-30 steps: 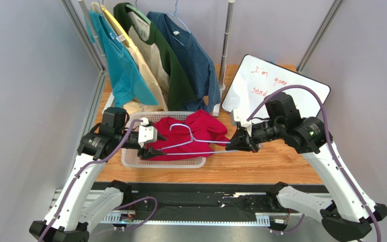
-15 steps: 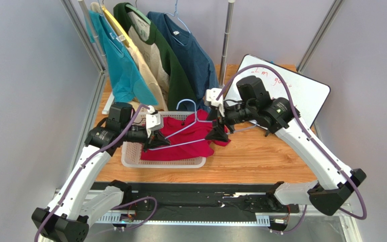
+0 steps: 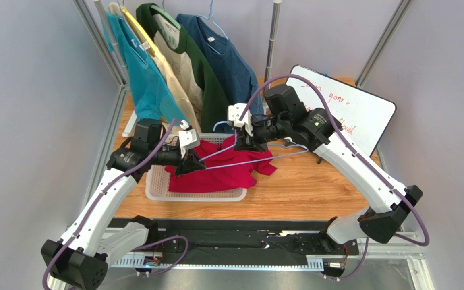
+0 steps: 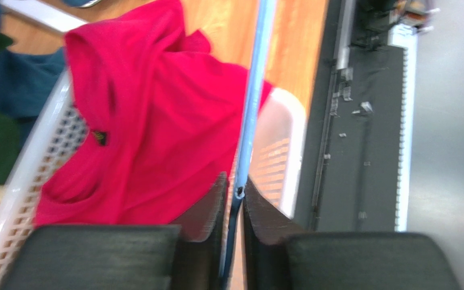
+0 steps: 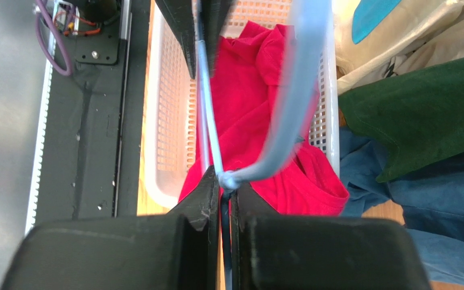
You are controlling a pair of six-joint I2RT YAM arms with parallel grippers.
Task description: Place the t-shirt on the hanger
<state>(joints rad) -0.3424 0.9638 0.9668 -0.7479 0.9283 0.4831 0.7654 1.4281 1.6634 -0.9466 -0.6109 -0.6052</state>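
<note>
The red t-shirt (image 3: 228,174) lies crumpled in a white basket (image 3: 195,196), one part spilling over the basket's right end onto the table. Just above it hangs the light-blue wire hanger (image 3: 264,158). My left gripper (image 3: 187,167) is slightly open around the hanger's left end. My right gripper (image 3: 240,145) is shut on it at the neck below the hook. In the left wrist view the wire (image 4: 254,90) runs away from the jaws (image 4: 234,190) over the t-shirt (image 4: 150,121). In the right wrist view the hanger (image 5: 207,109) crosses the t-shirt (image 5: 252,121).
Behind the basket a rack holds teal (image 3: 146,90), green-and-cream (image 3: 207,84) and navy (image 3: 234,72) shirts on hangers, close behind my right wrist. A metal pole (image 3: 271,54) stands beside them. A whiteboard (image 3: 361,115) leans at the back right of the wooden table (image 3: 313,193).
My right gripper left the hanger's right end, moved left and back, and shut again at the neck. The hanger's right end now juts out over the table. My left gripper shifted slightly.
</note>
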